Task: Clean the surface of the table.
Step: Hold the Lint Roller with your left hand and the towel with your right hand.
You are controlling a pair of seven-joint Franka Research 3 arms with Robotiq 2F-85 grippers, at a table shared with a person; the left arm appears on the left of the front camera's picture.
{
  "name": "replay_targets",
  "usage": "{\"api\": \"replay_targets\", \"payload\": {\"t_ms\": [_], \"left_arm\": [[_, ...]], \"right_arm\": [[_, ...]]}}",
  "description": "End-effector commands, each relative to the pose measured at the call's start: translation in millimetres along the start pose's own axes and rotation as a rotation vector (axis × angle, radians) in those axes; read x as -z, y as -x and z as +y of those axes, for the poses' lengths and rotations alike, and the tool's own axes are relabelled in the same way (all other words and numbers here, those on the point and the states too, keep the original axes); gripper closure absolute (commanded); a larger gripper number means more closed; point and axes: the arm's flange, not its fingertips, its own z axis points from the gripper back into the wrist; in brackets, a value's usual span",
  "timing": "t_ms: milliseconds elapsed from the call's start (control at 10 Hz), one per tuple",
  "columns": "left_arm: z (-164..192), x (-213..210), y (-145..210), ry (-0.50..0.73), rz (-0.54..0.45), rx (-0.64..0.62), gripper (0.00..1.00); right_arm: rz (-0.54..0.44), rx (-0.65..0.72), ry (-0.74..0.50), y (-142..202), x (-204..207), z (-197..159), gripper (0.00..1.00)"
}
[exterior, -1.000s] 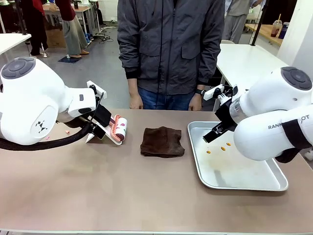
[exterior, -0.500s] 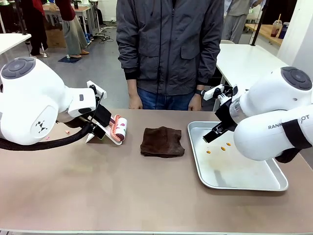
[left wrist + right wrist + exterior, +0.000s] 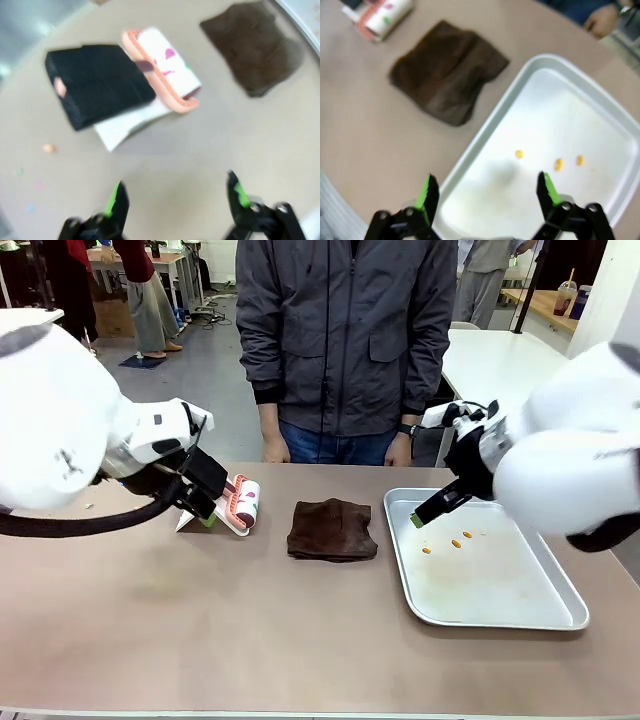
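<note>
Lately both arms have lifted a little, the left gripper (image 3: 205, 512) at middle left and the right gripper (image 3: 425, 512) over the tray (image 3: 500, 623) both wide open and empty, so the table (image 3: 250, 640) across the lower frame awaits wiping, the cloth (image 3: 332, 530) at centre untouched.

Right gripper (image 3: 486, 192), jaws spread wide, above tray (image 3: 540, 59) with three yellow bits (image 3: 558, 163); brown cloth (image 3: 447, 82) just beside tray on table (image 3: 360, 120).

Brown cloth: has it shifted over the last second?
No. The brown cloth lies in the same spot, midway between the lint roller and the tray, touching neither.
</note>
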Motion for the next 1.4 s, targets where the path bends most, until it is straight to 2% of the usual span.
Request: {"api": "replay_targets", "payload": {"t_ms": [0,100,200,300,500,700,800,1100,1200,1300], "left_arm": [[21,-52,7,0.102,-0.002,-0.123,0.00],[30,-73,15,0.193,-0.038,-0.125,0.00],[44,-94,22,0.363,-0.097,-0.140,0.00],[61,-110,27,0.498,-0.111,-0.173,0.00],[118,-138,47,0.646,-0.212,-0.333,0.00],[181,-159,81,0.736,-0.352,-0.470,0.00],[212,-165,100,0.763,-0.431,-0.512,0.00],[253,-161,96,0.809,-0.486,-0.623,0.00],[241,-154,115,0.783,-0.517,-0.664,0.00],[214,-146,138,0.625,-0.549,-0.703,0.00]], "right_arm": [[0.010,0.147,-0.147,21,-53,-18,0.00],[-0.029,0.229,-0.209,31,-72,-24,0.00],[-0.084,0.263,-0.317,45,-92,-32,0.00],[-0.156,0.354,-0.370,60,-110,-44,0.00],[-0.271,0.595,-0.531,97,-142,-84,0.00],[-0.380,0.734,-0.601,133,-164,-122,0.00],[-0.461,0.728,-0.681,153,-174,-144,0.00],[-0.571,0.839,-0.710,180,-175,-168,0.00],[-0.571,0.866,-0.696,187,-173,-179,0.00],[-0.545,0.846,-0.691,161,-204,-196,0.00]]}}
